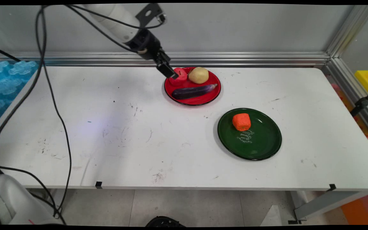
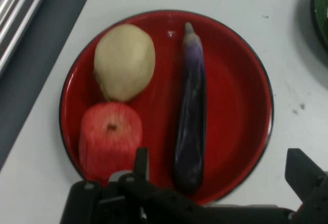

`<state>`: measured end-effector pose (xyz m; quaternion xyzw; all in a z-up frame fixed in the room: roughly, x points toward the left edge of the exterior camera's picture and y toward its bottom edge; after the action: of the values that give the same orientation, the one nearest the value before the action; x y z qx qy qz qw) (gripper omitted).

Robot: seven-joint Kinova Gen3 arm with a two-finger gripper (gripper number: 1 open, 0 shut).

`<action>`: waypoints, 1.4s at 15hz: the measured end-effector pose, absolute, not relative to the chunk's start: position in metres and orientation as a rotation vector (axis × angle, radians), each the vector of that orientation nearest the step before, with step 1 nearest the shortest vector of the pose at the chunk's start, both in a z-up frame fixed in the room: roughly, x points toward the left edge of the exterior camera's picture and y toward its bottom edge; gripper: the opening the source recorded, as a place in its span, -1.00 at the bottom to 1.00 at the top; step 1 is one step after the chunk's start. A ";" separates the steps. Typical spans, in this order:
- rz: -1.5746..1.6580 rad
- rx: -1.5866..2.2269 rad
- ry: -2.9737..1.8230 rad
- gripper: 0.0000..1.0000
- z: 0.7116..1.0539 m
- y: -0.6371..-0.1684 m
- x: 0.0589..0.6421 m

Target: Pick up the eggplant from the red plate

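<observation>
A red plate [image 1: 211, 92] [image 2: 236, 96] at the back of the table carries a red apple [image 1: 180, 74] [image 2: 110, 137], a pale potato [image 1: 198, 75] [image 2: 124, 61] and a purple eggplant [image 1: 193, 91] [image 2: 191, 121]. My gripper [image 1: 170, 74] [image 2: 218, 170] hovers over the plate's left rim, well above the apple. It is open with nothing held; in the hand view one finger [image 2: 141, 162] stands by the apple and the other finger [image 2: 302, 170] beyond the plate's rim, with the eggplant's thick end between them.
A green plate [image 1: 260, 143] with an orange-red pepper-like piece [image 1: 241, 121] on it lies right of centre; its edge [image 2: 322, 3] shows in the hand view. Blue foam [image 1: 2, 83] lies off the table's left end. An aluminium rail [image 1: 235, 59] runs along the back wall.
</observation>
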<state>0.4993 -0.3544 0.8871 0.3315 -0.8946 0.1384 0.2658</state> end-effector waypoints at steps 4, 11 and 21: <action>0.394 0.797 -2.477 1.00 0.866 -0.385 0.476; 0.361 0.713 -2.571 1.00 0.818 -0.425 0.448; 0.310 0.705 -2.631 1.00 0.775 -0.454 0.432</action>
<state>0.4324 -0.4537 0.7751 0.2519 -0.9406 0.1110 0.1990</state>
